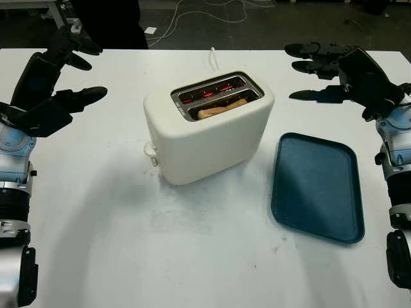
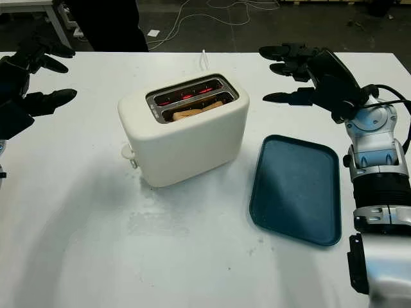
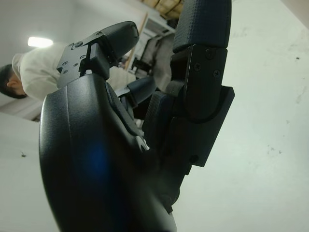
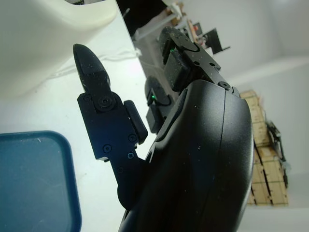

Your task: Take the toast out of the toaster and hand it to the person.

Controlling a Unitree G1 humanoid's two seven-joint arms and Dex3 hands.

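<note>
— Fingers (image 1: 83,96), both hands: what do we record?
— Released, nothing held. Toast (image 1: 221,109) sits in toaster (image 1: 209,131), nearer slot, mid-desk (image 1: 192,256); right hand (image 2: 308,74) is slightly closer than left hand (image 1: 58,83).

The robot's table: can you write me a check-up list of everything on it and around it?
Surface: white table, a few small marks.
Job's things: cream toaster in the middle, with toast sitting in the near slot; the far slot glows red.
Clutter: blue tray lying flat beside the toaster, nothing on it.
Hands: left hand open, above the table's far left part; right hand open, above the far right part. Neither touches the toaster.
Cables: white cord behind the toaster; more white cables on the floor.
Surroundings: dark floor; a person in a light top and dark trousers stands beyond the table's far edge.
</note>
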